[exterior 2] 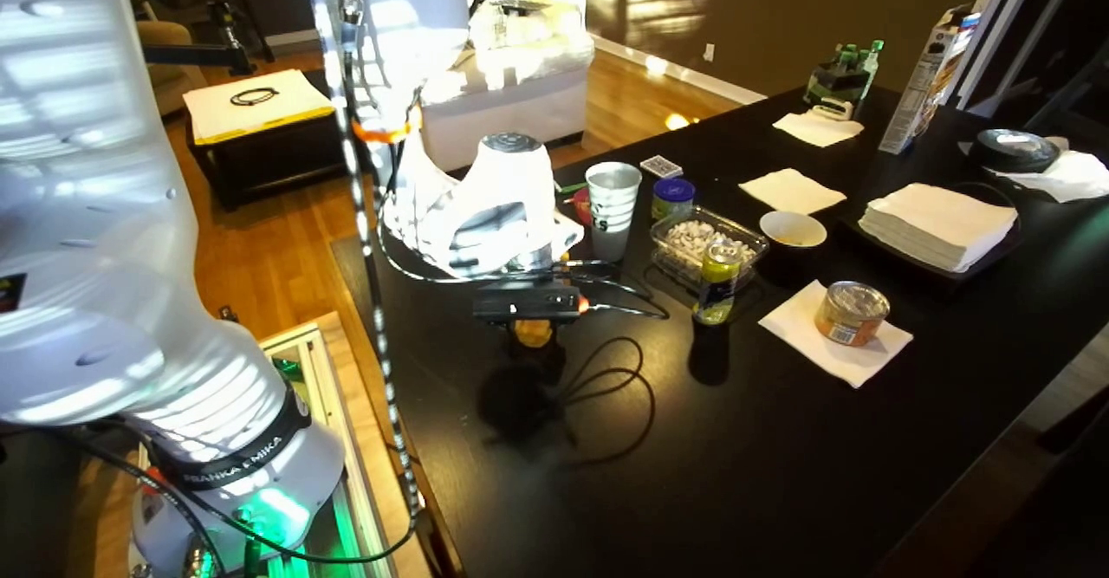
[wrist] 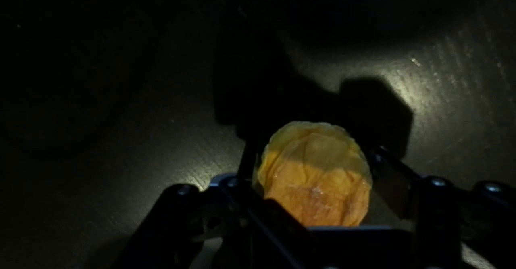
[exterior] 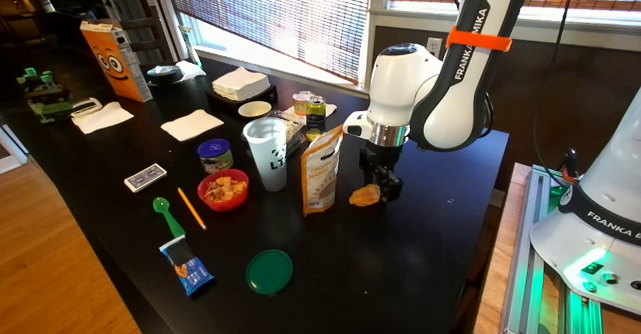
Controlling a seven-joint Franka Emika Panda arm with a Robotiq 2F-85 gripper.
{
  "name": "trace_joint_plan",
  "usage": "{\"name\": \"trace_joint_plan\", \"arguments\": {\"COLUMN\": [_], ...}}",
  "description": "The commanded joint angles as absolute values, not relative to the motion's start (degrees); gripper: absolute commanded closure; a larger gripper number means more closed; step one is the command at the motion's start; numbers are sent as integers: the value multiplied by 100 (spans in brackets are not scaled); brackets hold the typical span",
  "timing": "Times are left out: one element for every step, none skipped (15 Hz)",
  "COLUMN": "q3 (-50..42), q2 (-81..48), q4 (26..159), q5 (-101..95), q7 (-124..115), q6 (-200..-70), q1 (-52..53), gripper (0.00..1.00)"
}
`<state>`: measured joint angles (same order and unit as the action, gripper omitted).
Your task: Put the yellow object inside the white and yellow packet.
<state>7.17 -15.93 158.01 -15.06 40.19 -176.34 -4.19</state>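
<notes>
The yellow object [exterior: 364,195] is a rounded, wrinkled orange-yellow piece low over the dark table; it also shows in an exterior view [exterior 2: 531,333]. In the wrist view, the yellow object [wrist: 314,188] fills the space between the fingers, its sides against both fingertips. My gripper [exterior: 380,189] is closing around it, close to the tabletop; the gripper also shows in the wrist view [wrist: 316,162]. The white and yellow packet [exterior: 320,176] stands upright just beside the gripper, with orange-yellow print and a dark slot near its top. In an exterior view the arm hides the packet.
A tall white cup [exterior: 268,156] stands beside the packet, with a red bowl [exterior: 223,194] of snacks beyond it. A yellow-green can [exterior: 315,117] and a clear tray [exterior 2: 706,244] stand behind. A green lid [exterior: 269,272] lies nearer the front.
</notes>
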Motion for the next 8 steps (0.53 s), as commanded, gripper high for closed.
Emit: {"name": "trace_joint_plan", "arguments": {"q3": [803, 774, 777, 770, 781, 778, 779, 782], "q2": [-1636, -1612, -1593, -1578, -1564, -1540, -1517, -1501], "q4": [15796, 15795, 15792, 15791, 15782, 15781, 15779, 15775], "q5": [-1665, -1676, -1671, -1676, -1674, -1676, -1675, -1675], "q7": [4096, 4089, 4098, 4107, 4128, 4139, 4152, 4171], "q6": [-17725, -17718, -17721, -17715, -17732, -17739, -17746, -17745], "q1": [-601, -587, -605, -612, -639, -649, -663, -673], "gripper": [36, 35, 34, 34, 44, 56, 66, 66]}}
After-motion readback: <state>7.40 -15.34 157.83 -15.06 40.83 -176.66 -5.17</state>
